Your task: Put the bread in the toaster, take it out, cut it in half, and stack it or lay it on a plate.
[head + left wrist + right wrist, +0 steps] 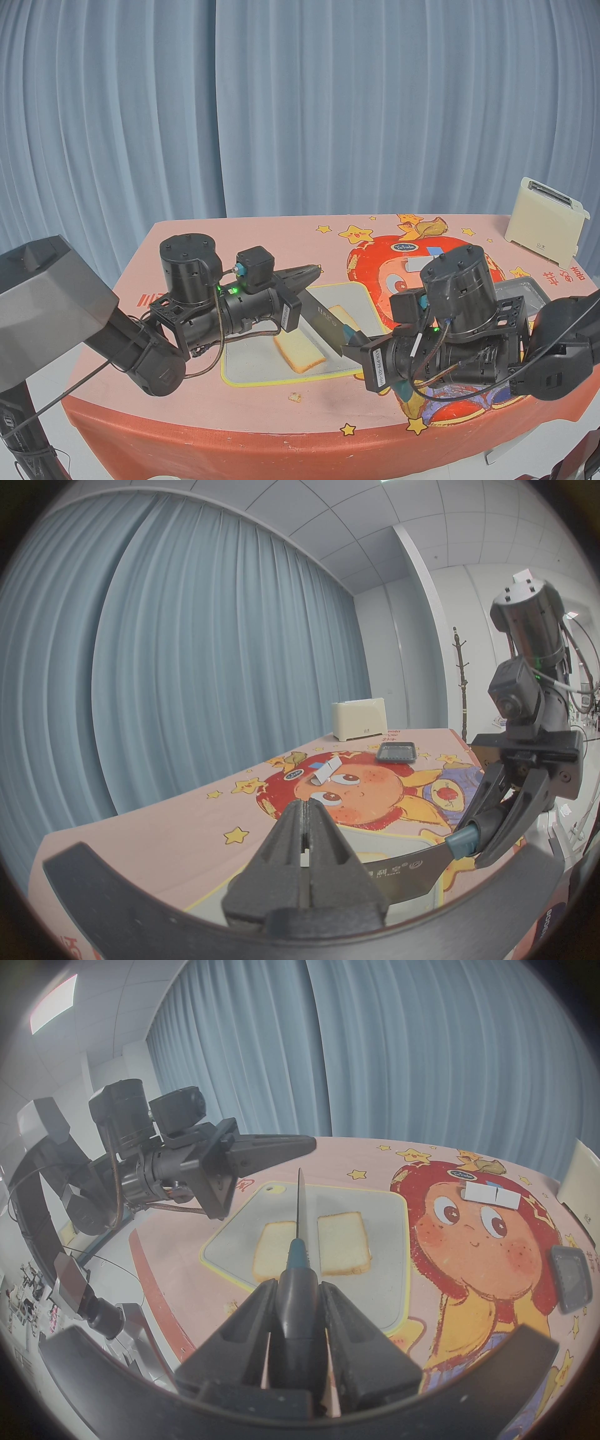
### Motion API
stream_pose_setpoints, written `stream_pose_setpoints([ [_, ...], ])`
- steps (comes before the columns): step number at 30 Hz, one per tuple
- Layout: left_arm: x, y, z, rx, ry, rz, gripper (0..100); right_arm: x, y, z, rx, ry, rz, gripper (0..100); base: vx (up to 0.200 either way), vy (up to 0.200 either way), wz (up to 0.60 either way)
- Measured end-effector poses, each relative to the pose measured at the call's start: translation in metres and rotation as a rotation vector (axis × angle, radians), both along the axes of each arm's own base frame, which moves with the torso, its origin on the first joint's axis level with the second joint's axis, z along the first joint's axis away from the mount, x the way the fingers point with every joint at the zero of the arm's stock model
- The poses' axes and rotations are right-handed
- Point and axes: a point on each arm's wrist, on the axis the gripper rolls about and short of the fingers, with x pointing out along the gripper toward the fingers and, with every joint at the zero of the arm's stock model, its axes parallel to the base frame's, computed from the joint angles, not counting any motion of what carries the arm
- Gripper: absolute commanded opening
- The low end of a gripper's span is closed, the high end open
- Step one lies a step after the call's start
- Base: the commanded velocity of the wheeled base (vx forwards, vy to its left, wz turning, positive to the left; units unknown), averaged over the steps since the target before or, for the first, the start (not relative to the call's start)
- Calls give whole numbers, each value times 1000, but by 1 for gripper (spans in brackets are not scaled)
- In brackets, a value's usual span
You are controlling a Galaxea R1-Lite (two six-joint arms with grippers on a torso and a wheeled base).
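Pleated curtain (300, 106) closes the background behind a pink printed surface (187, 400). A cream toaster (545, 220) stands at the far right corner, well apart from the work. The cutting board (256, 359) lies centrally, and a dark tray (396, 752), apparently serving as the plate, sits near the toaster. The bread lies on the board in two halves (273, 1250) (342, 1242). The right end effector (297, 1290) is clamped on the knife (299, 1210), whose blade lies along the gap between them. The left end effector (306, 811) is closed and empty, hovering over the board's far side. Assessment: the cut looks complete; next the knife should be lifted clear and the halves carried to the tray. Not determinable: whether the blade edge touches the board. In the head view the right arm hides part of the tray and the blade covers much of the farther half. A crumb (294, 396) lies just beside the board.
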Motion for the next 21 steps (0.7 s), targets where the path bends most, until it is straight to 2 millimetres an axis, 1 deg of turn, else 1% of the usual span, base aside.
stream_pose_setpoints([
  [7, -8, 12, 14, -20, -34, 30, 0, -4, -7, 10, 23, -19, -5, 0, 0, 0, 0],
  [13, -22, 28, 22, -52, -85, 90, 0, -6, -13, 17, 41, -32, -16, 0, 0, 0, 0],
  [16, -31, 42, 22, -60, -101, 123, 0, -7, -18, 18, 44, -33, -26, 0, 0, 0, 0],
  [21, -49, 71, 25, -58, -104, 197, 0, -8, -30, 22, 55, -38, -47, 0, 0, 0, 0],
])
